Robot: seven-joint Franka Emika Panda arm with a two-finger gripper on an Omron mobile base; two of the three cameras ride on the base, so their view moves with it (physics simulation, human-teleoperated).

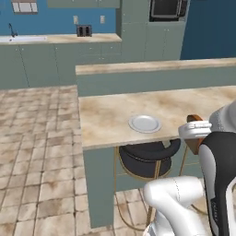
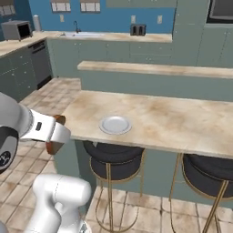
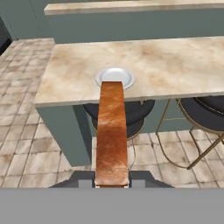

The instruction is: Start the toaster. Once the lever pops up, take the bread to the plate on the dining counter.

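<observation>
Clamping on the bread [image 3: 112,131], the gripper [image 3: 112,183] is being held short of the dining counter [image 3: 183,65], off its near edge, above the stools [image 3: 131,113]. The slice is being carried edge-on, its far end overlapping the plate [image 3: 115,75] in the hand view. Judged step: the carry to the plate, with toasting done. The toaster [image 1: 84,31] is sitting well apart on the far kitchen counter [image 1: 55,38]. Next move, as judged: the hand is to be advanced over the plate, lowered, then the slice released.
</observation>
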